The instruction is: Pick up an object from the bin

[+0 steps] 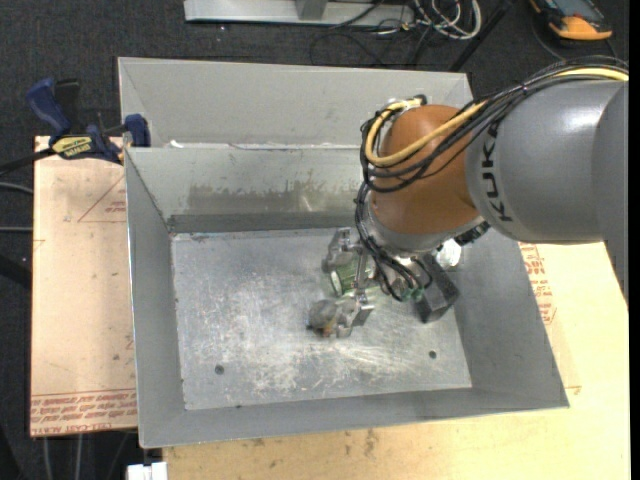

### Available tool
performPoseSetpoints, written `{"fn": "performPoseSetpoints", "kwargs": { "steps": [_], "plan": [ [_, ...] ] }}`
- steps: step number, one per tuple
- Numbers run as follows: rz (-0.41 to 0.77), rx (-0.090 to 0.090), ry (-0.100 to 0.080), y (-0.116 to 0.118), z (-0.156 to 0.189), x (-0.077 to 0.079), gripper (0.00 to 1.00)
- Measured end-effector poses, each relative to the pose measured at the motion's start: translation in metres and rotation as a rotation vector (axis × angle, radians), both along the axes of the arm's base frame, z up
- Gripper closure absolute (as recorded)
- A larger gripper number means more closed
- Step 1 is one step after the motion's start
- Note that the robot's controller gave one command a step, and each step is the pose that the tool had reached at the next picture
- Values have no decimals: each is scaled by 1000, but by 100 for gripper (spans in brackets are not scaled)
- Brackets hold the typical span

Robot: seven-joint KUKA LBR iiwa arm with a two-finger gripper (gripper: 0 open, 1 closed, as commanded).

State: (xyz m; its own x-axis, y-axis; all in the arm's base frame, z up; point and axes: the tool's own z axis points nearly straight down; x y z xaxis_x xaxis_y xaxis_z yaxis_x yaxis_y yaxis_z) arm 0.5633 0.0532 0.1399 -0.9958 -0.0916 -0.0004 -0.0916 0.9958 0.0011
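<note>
Since the claw [348, 303] hangs low over the middle of the bin [240, 358], a little right of the floor's centre, your candidate is the small green thing between the claw's two metal fingers, touching them or just clear of them; which of the two you cannot tell from this angle. Nor can you tell how wide the claw stands or whether it has hold of anything, because its metal parts and the green thing run together below the orange cover [425, 173] of the wrist. Judge the green thing as light and small, probably stiff rather than soft, with an uneven outline that may roll or skid on the smooth floor if you nudge it from one side only. You would do best to take it across its narrower width, squarely over its middle, with the claw low enough to meet the floor. A dark block [432, 300] shows under the wrist on the right; whether it belongs to the arm or lies loose is unclear, so leave it alone
</note>
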Motion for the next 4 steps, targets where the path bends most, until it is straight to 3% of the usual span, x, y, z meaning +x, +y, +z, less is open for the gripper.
{"fn": "performPoseSetpoints", "kwargs": {
  "steps": [1, 2, 3, 4],
  "plan": [
    [192, 0, 22, -11, -55, 23, 100],
    [192, 0, 22, -11, -56, 23, 100],
    [429, 0, -5, 7, 69, -57, 100],
    [428, 0, -2, 7, 67, -57, 100]
  ]
}}
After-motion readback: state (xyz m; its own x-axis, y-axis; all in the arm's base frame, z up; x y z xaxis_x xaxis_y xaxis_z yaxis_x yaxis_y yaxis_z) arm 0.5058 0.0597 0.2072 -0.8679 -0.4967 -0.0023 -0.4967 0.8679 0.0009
